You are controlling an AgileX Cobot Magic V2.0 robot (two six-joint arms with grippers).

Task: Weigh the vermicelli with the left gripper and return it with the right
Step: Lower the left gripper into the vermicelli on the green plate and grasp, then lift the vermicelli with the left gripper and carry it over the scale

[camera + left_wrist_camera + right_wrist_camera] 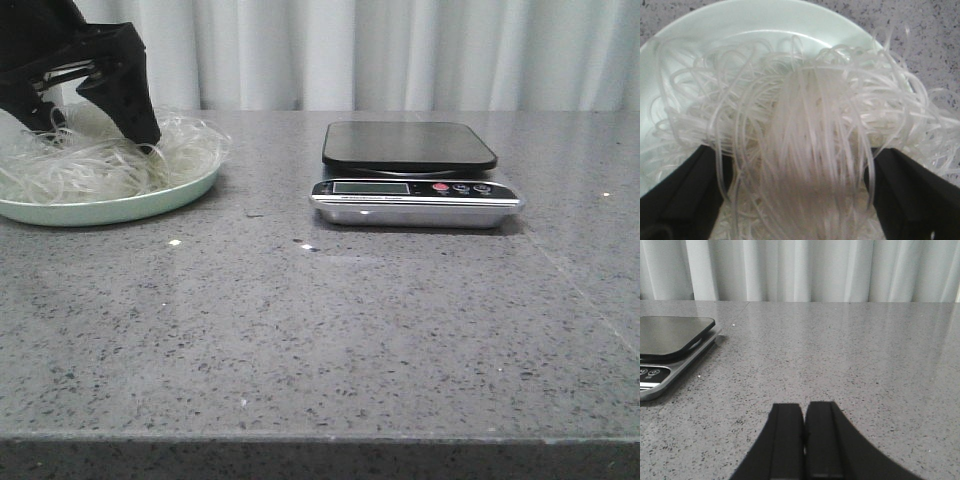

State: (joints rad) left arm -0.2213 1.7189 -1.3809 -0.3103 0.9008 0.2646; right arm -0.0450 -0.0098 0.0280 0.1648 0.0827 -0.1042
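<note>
Now my left gripper (795, 195) straddles the vermicelli (805, 135) on the plate (110, 208), jaws wide open; my right gripper (803, 440) rests with jaws closed, empty.

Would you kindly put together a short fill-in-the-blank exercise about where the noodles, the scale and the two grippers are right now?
1. The vermicelli lies on a pale green ____.
2. The left gripper has its fingers spread ____ on either side of the strands.
3. The platform of the scale has ____ on it.
4. The right gripper has its fingers pressed ____ and holds nothing.

Missing words: plate; open; nothing; together
</note>
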